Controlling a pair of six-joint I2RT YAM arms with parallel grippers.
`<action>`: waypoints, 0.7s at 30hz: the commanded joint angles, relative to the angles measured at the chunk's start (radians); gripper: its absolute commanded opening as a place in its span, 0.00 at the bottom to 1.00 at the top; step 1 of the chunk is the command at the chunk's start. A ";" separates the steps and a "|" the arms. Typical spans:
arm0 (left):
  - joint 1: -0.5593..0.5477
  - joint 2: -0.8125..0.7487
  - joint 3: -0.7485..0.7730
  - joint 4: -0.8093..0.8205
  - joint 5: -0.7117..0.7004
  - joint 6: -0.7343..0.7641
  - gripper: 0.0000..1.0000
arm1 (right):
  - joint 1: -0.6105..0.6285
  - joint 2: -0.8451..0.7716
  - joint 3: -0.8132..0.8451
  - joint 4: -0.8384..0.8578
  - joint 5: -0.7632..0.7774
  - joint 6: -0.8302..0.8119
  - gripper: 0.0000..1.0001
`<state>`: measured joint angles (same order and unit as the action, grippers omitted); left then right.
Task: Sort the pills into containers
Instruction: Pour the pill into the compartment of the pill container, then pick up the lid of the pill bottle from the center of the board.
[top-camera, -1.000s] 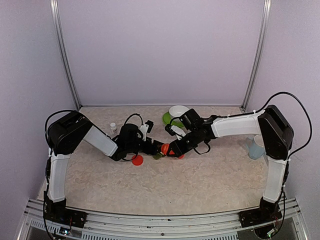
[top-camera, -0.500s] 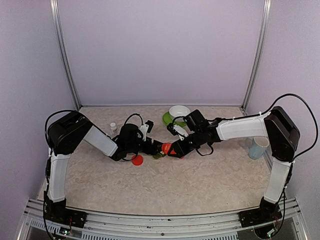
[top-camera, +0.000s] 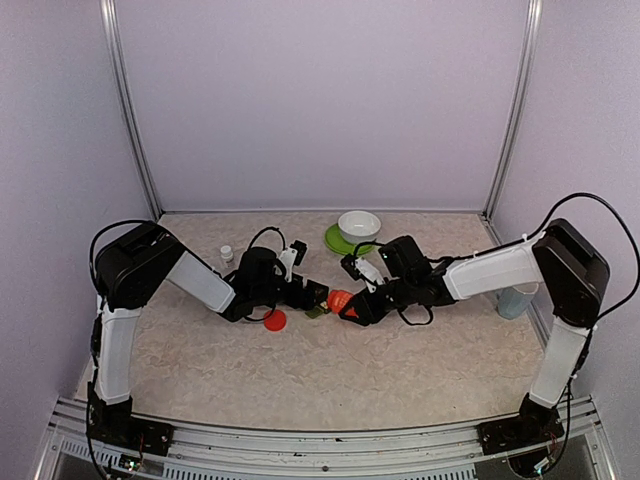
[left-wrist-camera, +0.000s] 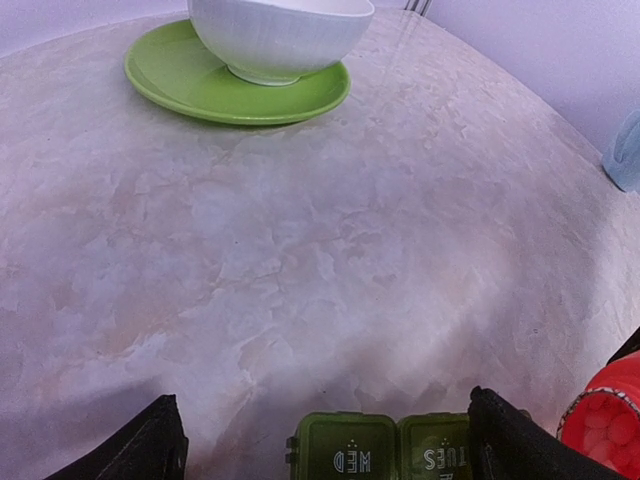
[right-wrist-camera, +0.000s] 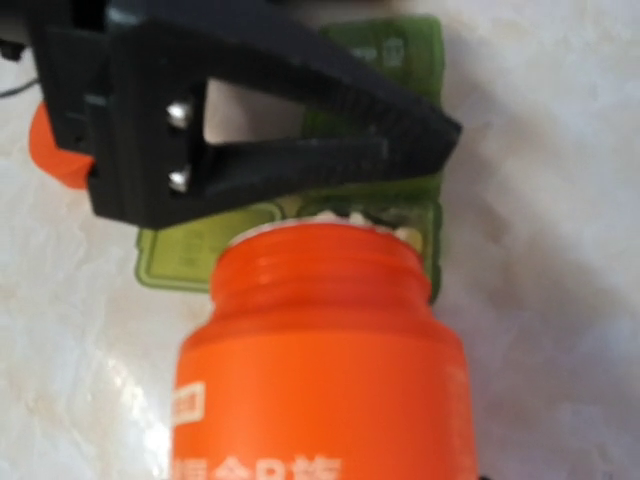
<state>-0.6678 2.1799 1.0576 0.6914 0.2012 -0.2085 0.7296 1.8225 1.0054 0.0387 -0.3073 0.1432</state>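
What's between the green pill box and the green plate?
Bare marbled tabletop, per the left wrist view, separates the dark green plastic pill strip from the round green plate.

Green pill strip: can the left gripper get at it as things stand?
Probably yes. The left gripper is open with the green pill strip lying between its fingers. The red bottle, held by the right gripper, tips over the strip's end beside one finger, so clearance there looks tight.

Containers (left-wrist-camera: 395, 455): small dark green strip, joined square compartments, flat on table (left-wrist-camera: 300, 250). Two visible lids shut, marked WED, TUES. Pills (left-wrist-camera: 603, 428): small, pale, inside bottle (left-wrist-camera: 625, 375) mouth beside strip.
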 joint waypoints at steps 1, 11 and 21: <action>0.011 -0.017 0.008 -0.021 0.007 -0.015 0.96 | -0.007 -0.060 -0.059 0.207 0.001 -0.025 0.20; 0.013 -0.055 0.010 -0.037 0.006 -0.039 0.99 | -0.007 -0.095 -0.187 0.462 -0.015 -0.040 0.20; 0.019 -0.154 0.019 -0.107 -0.055 -0.070 0.99 | -0.007 -0.155 -0.380 0.860 -0.030 -0.066 0.18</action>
<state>-0.6567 2.1040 1.0576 0.6075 0.1783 -0.2520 0.7296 1.7214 0.6613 0.6682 -0.3222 0.0971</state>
